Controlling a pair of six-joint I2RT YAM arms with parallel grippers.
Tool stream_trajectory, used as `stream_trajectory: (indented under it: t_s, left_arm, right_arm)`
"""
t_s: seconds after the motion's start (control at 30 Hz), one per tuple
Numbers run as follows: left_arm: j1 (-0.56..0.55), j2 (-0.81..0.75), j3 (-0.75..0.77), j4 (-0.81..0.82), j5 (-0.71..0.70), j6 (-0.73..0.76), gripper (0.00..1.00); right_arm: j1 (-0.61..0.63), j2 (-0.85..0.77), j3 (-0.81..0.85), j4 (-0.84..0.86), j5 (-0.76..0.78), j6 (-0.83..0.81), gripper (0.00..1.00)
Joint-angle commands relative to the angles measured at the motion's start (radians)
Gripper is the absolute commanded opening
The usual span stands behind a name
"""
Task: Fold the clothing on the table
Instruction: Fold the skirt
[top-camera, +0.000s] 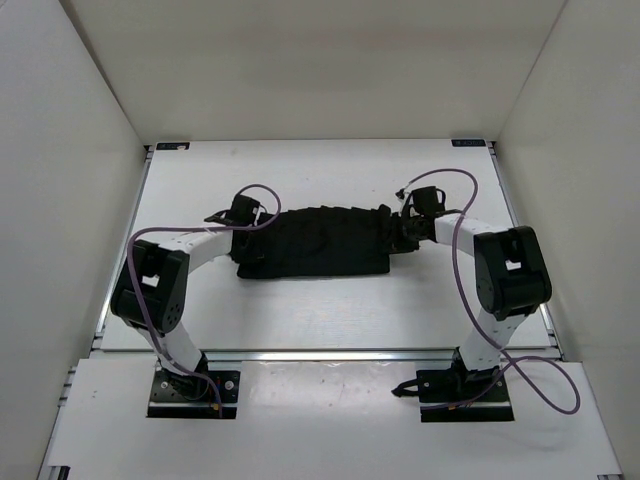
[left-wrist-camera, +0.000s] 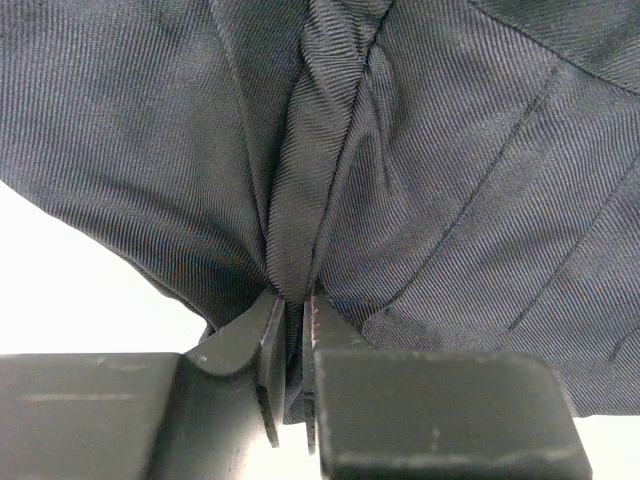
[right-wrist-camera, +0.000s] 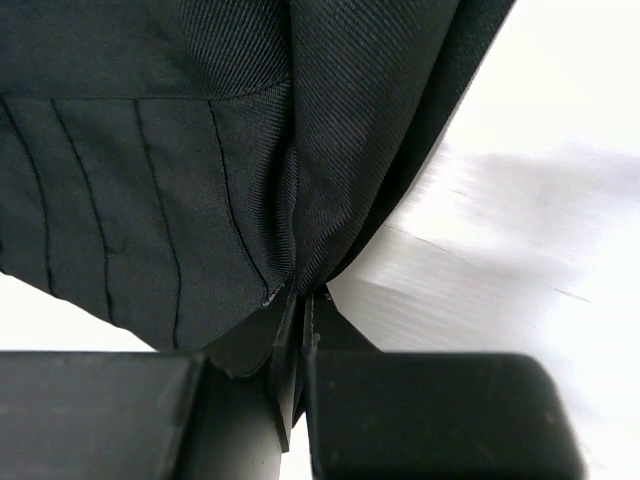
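We judge the clothing (top-camera: 315, 243) light, soft and limp, apt to sag and bunch, so its 2 ends are the sensible holds. It lies in the middle of the table (top-camera: 300, 315). The left gripper (left-wrist-camera: 290, 312) pinches a gathered fold at its left end; the right gripper (right-wrist-camera: 300, 298) clamps its right edge.

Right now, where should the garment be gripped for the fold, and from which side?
At its two short ends, coming in from the outer sides: the garment lies as a wide band between the arms. The left hand and right hand are pinched on those ends.
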Motion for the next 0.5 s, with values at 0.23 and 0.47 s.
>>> stream_trajectory:
  t_s: [0.23, 0.47]
  left_arm:
    - [-0.125, 0.157, 0.113, -0.005, 0.198, 0.002, 0.04]
    - [-0.185, 0.243, 0.25, -0.037, 0.342, -0.003, 0.06]
  right_arm:
    - [-0.021, -0.144, 0.263, -0.153, 0.054, -0.033, 0.0]
    - [0.122, -0.173, 0.354, -0.149, 0.06, 0.044, 0.0]
